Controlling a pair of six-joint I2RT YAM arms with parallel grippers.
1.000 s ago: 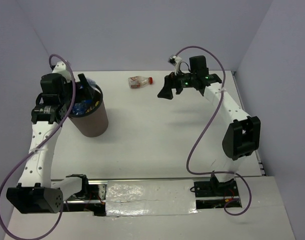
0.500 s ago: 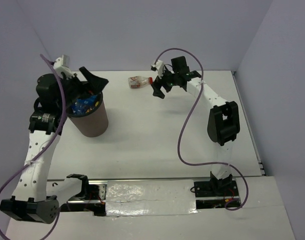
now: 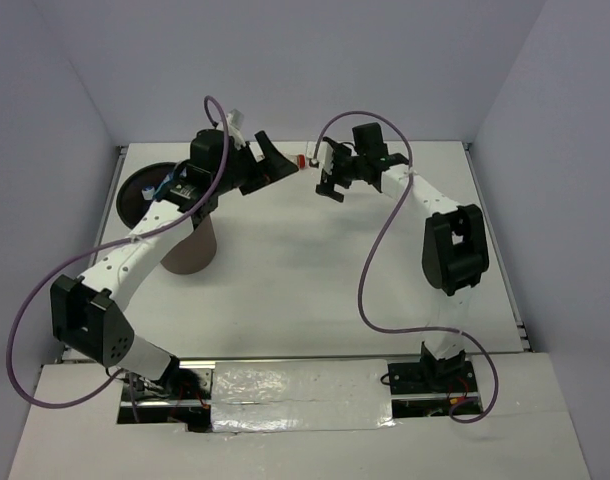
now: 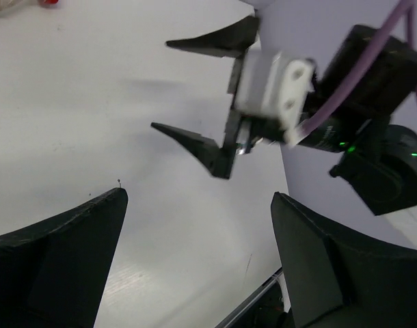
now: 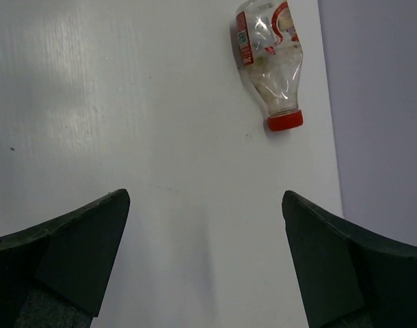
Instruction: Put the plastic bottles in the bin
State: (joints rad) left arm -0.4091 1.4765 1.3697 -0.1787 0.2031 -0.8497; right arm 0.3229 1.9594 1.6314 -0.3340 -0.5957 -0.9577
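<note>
A squat clear bottle with a red cap lies on its side on the white table, ahead of my open, empty right gripper and apart from it. In the top view only its red cap shows, between my left gripper and my right gripper. The left gripper is open and empty, and faces the right gripper's open fingers. The brown bin stands at the left under the left arm. Blue-labelled bottles show inside it.
The back wall runs just behind the bottle and both grippers. The purple cables loop over the table beside each arm. The table's right edge lies beyond the right arm.
My left arm has swung from above the bin to the right, and its gripper now covers most of the red-capped bottle. My right gripper has shifted slightly left and stays open.
</note>
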